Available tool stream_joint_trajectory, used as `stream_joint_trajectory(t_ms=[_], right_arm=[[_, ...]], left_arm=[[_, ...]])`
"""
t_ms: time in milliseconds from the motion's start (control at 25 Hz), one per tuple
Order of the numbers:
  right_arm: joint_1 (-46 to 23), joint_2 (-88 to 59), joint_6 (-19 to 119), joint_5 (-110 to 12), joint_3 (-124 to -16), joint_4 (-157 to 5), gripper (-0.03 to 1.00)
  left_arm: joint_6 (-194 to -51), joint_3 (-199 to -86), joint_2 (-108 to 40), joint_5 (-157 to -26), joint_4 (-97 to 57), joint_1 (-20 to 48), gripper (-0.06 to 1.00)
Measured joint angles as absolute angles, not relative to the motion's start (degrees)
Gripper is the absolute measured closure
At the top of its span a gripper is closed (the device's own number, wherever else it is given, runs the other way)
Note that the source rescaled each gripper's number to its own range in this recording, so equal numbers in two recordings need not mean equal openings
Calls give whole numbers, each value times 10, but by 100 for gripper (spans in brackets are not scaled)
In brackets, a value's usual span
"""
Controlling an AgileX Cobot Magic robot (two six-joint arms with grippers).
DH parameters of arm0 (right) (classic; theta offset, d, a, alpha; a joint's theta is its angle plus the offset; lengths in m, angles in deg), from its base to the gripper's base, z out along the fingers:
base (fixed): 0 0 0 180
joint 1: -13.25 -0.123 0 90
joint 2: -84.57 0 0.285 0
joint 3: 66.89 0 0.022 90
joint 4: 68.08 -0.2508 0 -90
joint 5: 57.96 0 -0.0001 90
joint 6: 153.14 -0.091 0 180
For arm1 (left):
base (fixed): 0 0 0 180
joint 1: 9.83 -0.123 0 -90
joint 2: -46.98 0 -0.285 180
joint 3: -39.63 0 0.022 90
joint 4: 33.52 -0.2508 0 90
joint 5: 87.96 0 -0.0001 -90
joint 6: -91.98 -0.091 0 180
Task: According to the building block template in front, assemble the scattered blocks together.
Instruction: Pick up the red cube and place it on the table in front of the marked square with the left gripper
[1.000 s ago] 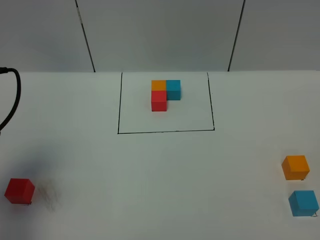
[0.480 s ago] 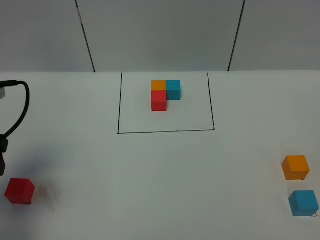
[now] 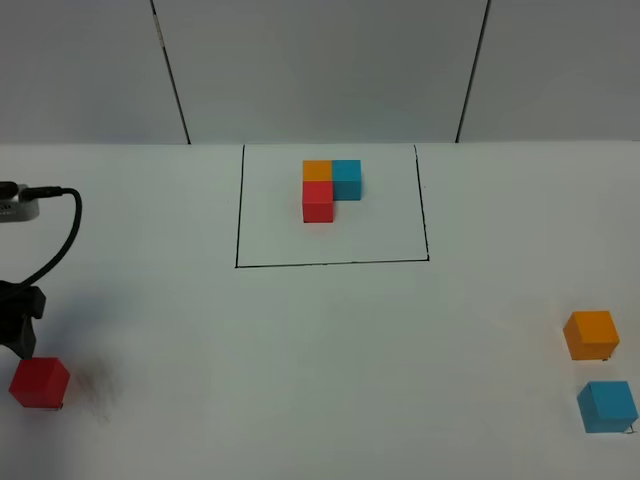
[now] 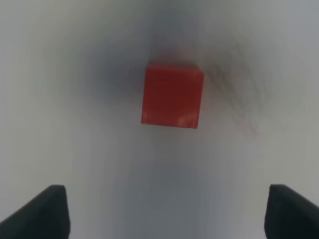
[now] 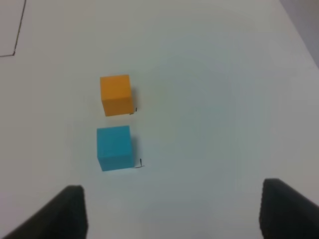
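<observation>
The left gripper, spread wide and empty, hovers over the bench with the red block just ahead of it, likely a light, rigid cube best pinched across opposite flat sides.

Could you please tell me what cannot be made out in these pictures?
Left gripper: exterior high view, mostly cut off by the left edge.
Right gripper: absent from the exterior high view; right wrist view's edge cuts off all but fingertips.
Red block: blurred in left wrist view; surface details unreadable.
</observation>
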State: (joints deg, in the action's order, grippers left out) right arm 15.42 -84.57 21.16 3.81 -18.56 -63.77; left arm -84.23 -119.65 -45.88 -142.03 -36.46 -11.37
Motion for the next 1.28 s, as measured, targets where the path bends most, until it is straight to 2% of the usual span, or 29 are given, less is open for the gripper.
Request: stream_joint_trajectory(t_ms=[680,1000,1280], right_arm=[[154,-846,211,38,-186,-638,47],[154,-846,211,38,-186,-638,47],[154,-846,211,38,-186,-638,47]], left_arm=[[-842,-1058,-461,-1199,-390,-114,9],[-842,-1056,-465,-1156,-390,-114,9],[-842,-1056,-525,-1150,-387,-114,10]])
